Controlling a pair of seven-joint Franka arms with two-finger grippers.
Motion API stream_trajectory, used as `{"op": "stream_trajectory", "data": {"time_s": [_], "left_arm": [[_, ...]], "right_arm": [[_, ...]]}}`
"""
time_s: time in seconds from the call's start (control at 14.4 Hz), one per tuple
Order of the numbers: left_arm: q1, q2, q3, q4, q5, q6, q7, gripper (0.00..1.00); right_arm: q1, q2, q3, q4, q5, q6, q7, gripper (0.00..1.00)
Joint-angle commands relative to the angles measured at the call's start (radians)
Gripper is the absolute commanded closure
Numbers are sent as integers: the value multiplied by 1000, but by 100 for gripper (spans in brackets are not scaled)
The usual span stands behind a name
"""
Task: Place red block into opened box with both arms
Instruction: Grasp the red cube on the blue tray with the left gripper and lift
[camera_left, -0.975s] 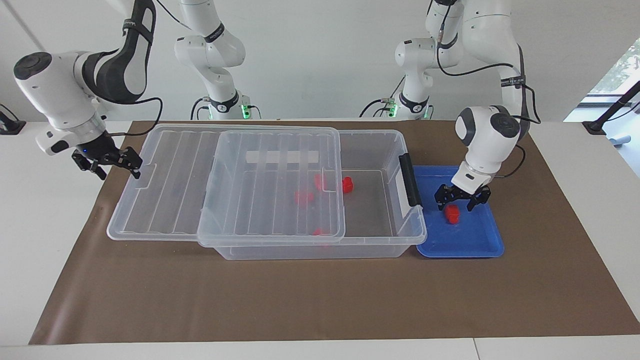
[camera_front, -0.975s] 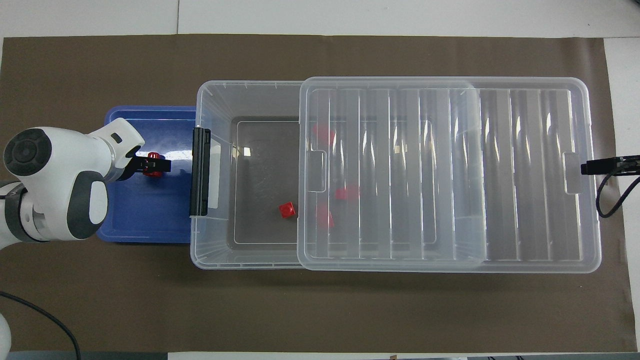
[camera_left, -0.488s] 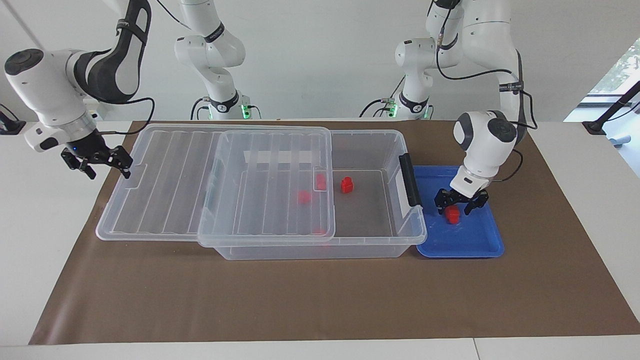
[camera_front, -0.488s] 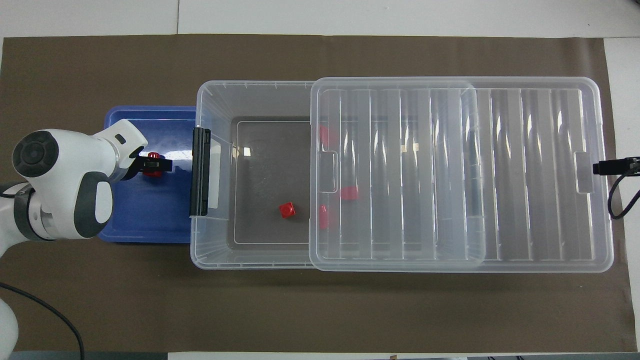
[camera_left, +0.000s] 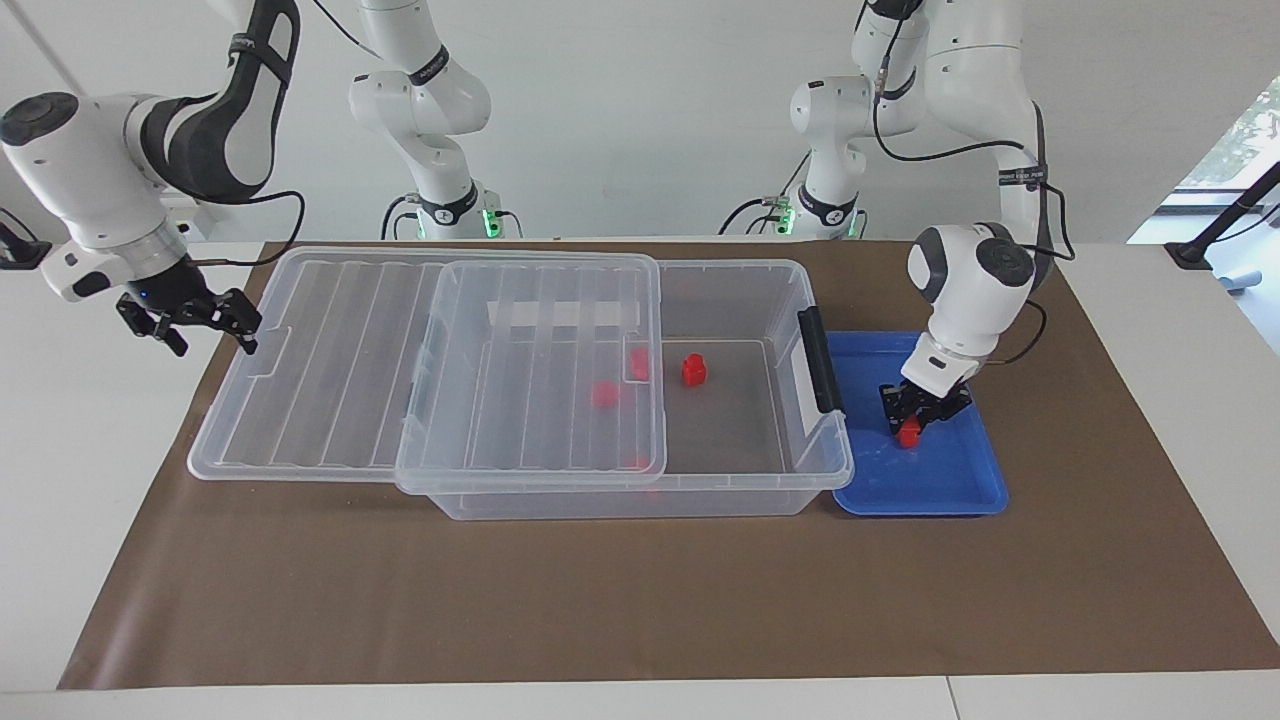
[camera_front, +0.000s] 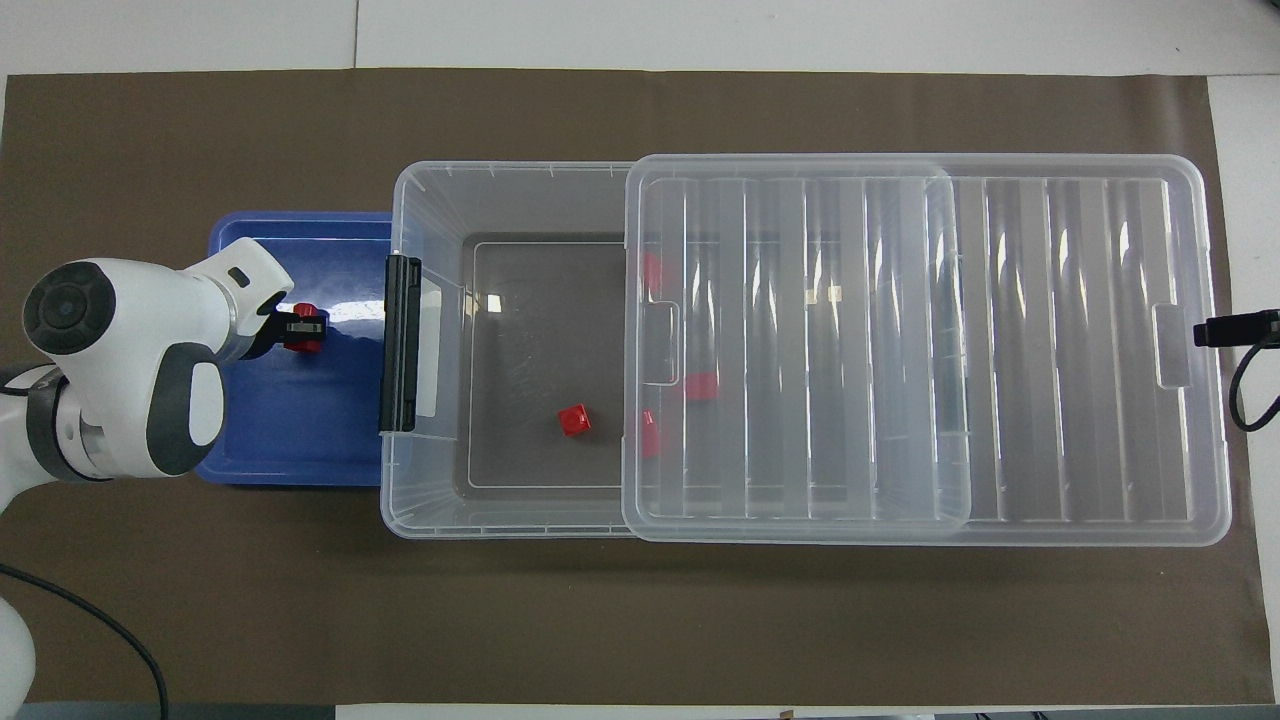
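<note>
A: Looking across the table, the left gripper (camera_left: 918, 417) has its fingers clamped on the red block (camera_left: 908, 432), which sits in the blue tray (camera_left: 940, 495) beside the box (camera_left: 790, 470). The right gripper (camera_left: 200, 318), fingers apart, is at the edge of the slid-back lid (camera_left: 300, 400).

B: I'd lift straight up, high enough to clear the black latch handle (camera_left: 819, 360).

A: From overhead, the block (camera_front: 301, 331) shows between the left gripper's (camera_front: 312, 330) closed fingers. The uncovered part of the box floor (camera_front: 530, 330) holds a loose red block (camera_front: 574, 420).

B: Release over that open stretch, short of the lid (camera_front: 1000, 350), while the right gripper (camera_front: 1205, 332) waits at its end.
</note>
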Motion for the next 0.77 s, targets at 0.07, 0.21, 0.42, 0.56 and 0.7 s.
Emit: {"op": "stream_trajectory", "data": {"time_s": [0.07, 0.21, 0.42, 0.56, 0.7], "left_arm": [[-8, -126, -4, 16, -17, -141, -7, 100], [-52, -175, -4, 84, -17, -274, -74, 100], [-117, -217, -7, 189, -17, -418, -160, 100], [-190, -209, -10, 259, -9, -469, -261, 100], [-268, -202, -12, 270, -6, -439, -367, 100]], "right_arm": [[62, 45, 8, 147, -6, -156, 106, 0], [111, 37, 8, 188, -6, -223, 155, 0], [139, 18, 55, 233, -4, -312, 240, 0], [139, -8, 112, 235, -6, -342, 341, 0], [139, -19, 161, 236, -4, -345, 375, 0]]}}
